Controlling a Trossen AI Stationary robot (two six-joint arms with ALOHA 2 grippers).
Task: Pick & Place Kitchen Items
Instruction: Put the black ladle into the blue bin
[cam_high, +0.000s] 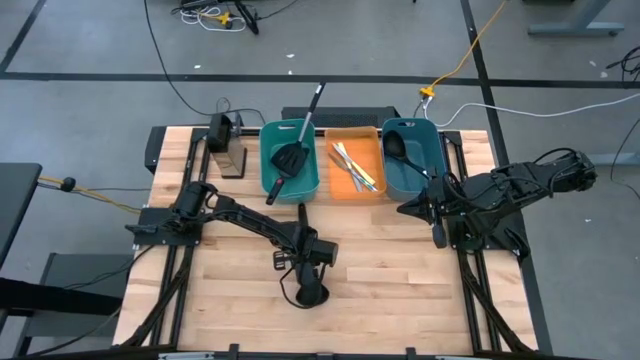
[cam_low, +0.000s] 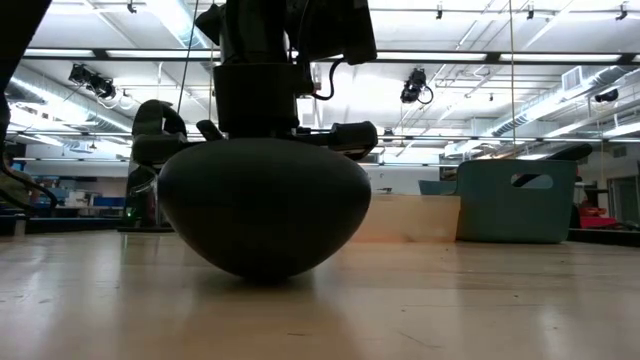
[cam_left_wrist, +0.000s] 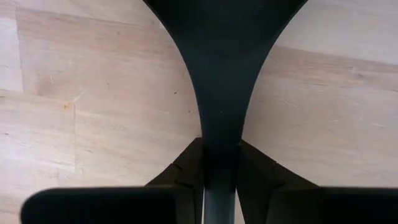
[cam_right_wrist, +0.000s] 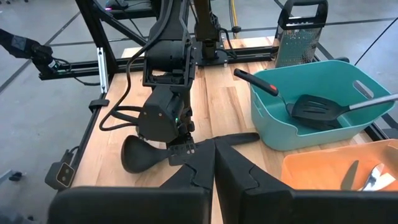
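The left hand (cam_high: 309, 262) pinches the flat handle of a glossy black plastic ladle (cam_high: 311, 292), whose rounded bowl rests on the pale, grained wooden tabletop (cam_high: 380, 280), well short of the row of bins. In the left wrist view the fingers (cam_left_wrist: 186, 171) press against both sides of the narrow neck where the handle (cam_left_wrist: 221, 93) flares toward the bowl.

To carry this step well, the lift should probably go straight up before any travel toward the bins, since a smooth handle held by its thin edge could swivel under the heavy bowl.

The left teal rectangular plastic bin (cam_high: 290, 160) already holds a black slotted spatula (cam_high: 292, 158) with a long steel handle leaning over its rim. Next to it, the orange plastic bin (cam_high: 355, 185) contains metal cutlery, and beyond that the right teal plastic bin (cam_high: 415, 160) holds another black ladle (cam_high: 395, 145). A metal box grater (cam_high: 232, 155) stands just beside the left teal bin.

The right hand (cam_high: 437, 212) waits near the right teal bin, its fingers pressed together on nothing.
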